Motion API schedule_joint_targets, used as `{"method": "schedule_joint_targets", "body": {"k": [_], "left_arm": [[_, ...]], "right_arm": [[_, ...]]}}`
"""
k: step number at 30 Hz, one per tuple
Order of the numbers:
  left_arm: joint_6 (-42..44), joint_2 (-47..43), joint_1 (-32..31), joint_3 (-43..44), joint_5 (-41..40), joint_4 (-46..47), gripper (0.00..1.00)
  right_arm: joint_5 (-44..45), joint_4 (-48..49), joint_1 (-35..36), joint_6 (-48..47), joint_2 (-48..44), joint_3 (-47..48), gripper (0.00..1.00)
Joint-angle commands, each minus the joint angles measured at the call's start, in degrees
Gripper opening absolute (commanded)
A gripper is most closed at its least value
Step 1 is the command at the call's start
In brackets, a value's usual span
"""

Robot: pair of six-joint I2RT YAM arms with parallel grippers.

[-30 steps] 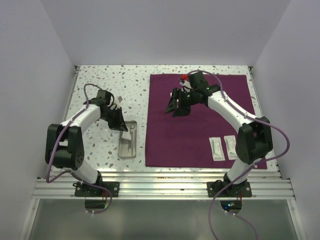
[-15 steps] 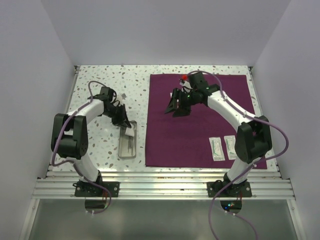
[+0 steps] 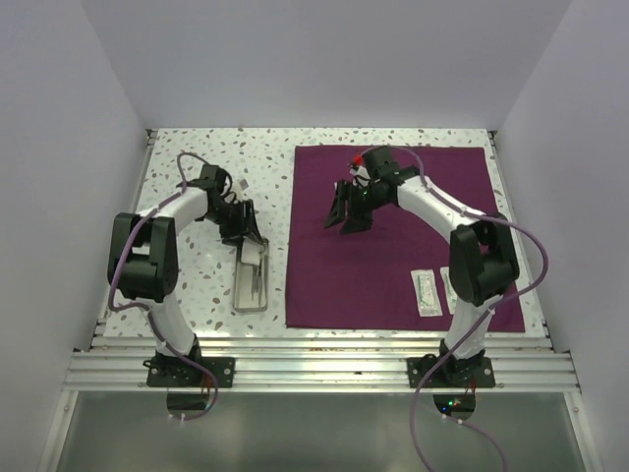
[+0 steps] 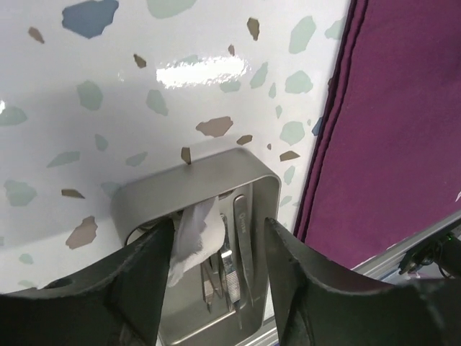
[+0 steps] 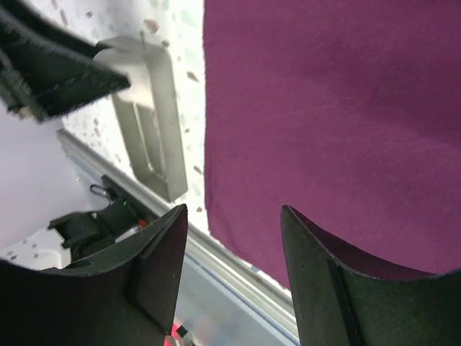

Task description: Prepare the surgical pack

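Opening my left gripper (image 4: 218, 229) a moment ago, I released the white gauze (image 4: 193, 241). It now rests in the steel tray (image 4: 191, 184) beside the instruments (image 4: 241, 249), so I judge that item loaded. Jaws stand wide, with the gauze between them, nearer 9 o'clock. The purple cloth (image 4: 392, 144) lies at 3 o'clock.

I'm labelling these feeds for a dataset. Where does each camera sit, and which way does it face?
Top external: fixed above and behind the arms, looking down on the table; both arms show whole, bases nearest.
Left wrist: on the left arm, looking down into the steel tray holding gauze and instruments; left fingers frame it.
Right wrist: on the right arm above the purple cloth, facing down and leftward; right fingers fill the foreground.
Shared: both wrist views show the tray and the cloth's edge.
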Motion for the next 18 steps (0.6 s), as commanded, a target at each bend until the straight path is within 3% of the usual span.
{"method": "schedule_joint_targets", "body": {"k": [1,6,9,18], "left_arm": [[0.28,-3.82,-0.11,1.21,-2.29,-2.60,0.58],[-1.39,-6.99,-0.20,-0.37,-2.55,-3.13,0.64],[-1.83,-8.30,-0.20,-0.28,-3.34,-4.72,0.73],[-4.47,-13.84,-0.55,1.83,-8.27,-7.35,0.72]], "right_arm": [[4.61,1.20,-1.33,-1.83,2.30,5.45,0.58],[5.58,2.17,-4.05,-0.61,7.22,12.47,0.58],[7.94,1.90,-5.02,-0.87,8.72,15.47,0.58],[10.50,1.64,-8.63,-1.04,11.27,18.82,0.58]]}}
